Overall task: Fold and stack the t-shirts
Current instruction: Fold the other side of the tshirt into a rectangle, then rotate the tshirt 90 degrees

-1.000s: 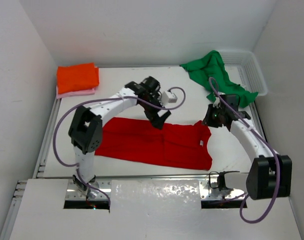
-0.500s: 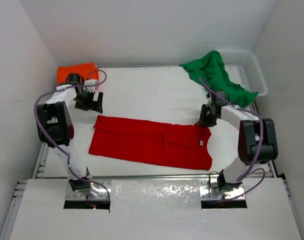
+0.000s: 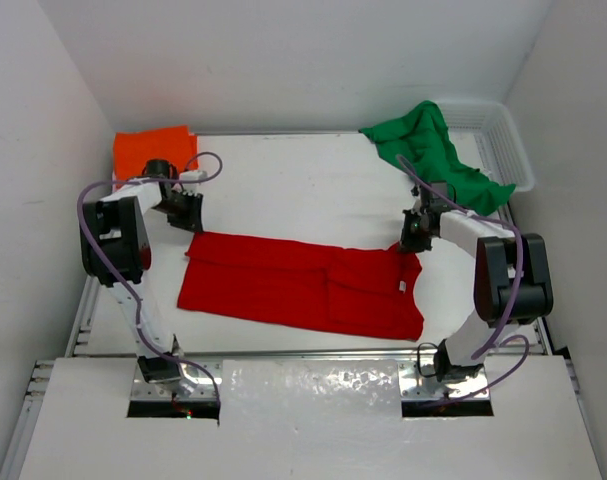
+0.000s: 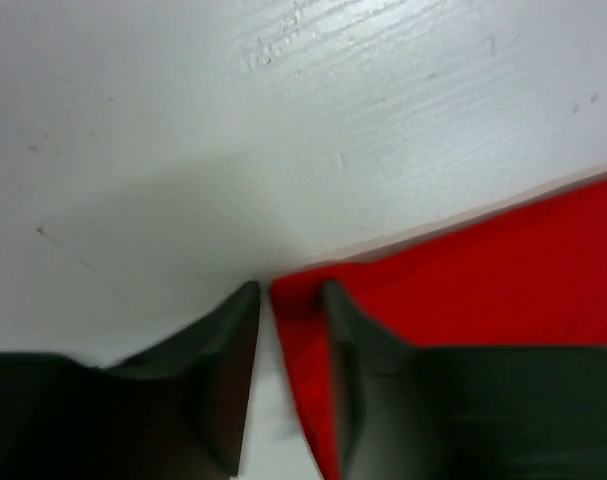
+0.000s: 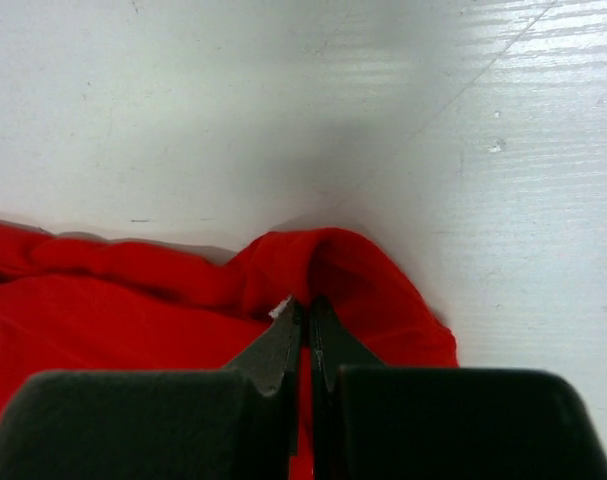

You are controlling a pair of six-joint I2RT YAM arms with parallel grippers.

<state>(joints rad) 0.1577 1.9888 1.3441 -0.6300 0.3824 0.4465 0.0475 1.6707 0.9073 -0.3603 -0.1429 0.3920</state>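
The red t-shirt [image 3: 293, 285] lies spread across the middle of the table [image 3: 303, 190], its collar end toward my right arm, and I have come to it at the two corners of its far edge. My right gripper [image 5: 305, 305] is closed tight on the right-hand corner, with a small ridge of red cloth bunched up at its tips. My left gripper [image 4: 290, 290] is at the left-hand corner with its jaws narrowed to a slim gap. The very tip of the corner sits inside that gap, but a sliver of white table shows beside it, so I judge that it is not pinched yet. The step in hand, as I read it, is to take both far corners and fold that edge over toward me. To do it well I should close the left jaws fully on the corner before lifting, catching every layer there. Then I should raise both ends together and level, with the cloth lightly taut between them but not so stretched that it slips from either grip. I should lay the edge down square on the near hem. The orange t-shirt [image 3: 153, 150] sits folded at the far left corner, where this one should end up. The green t-shirt [image 3: 428, 145] lies crumpled at the far right, spilling from the basket [image 3: 508, 150].
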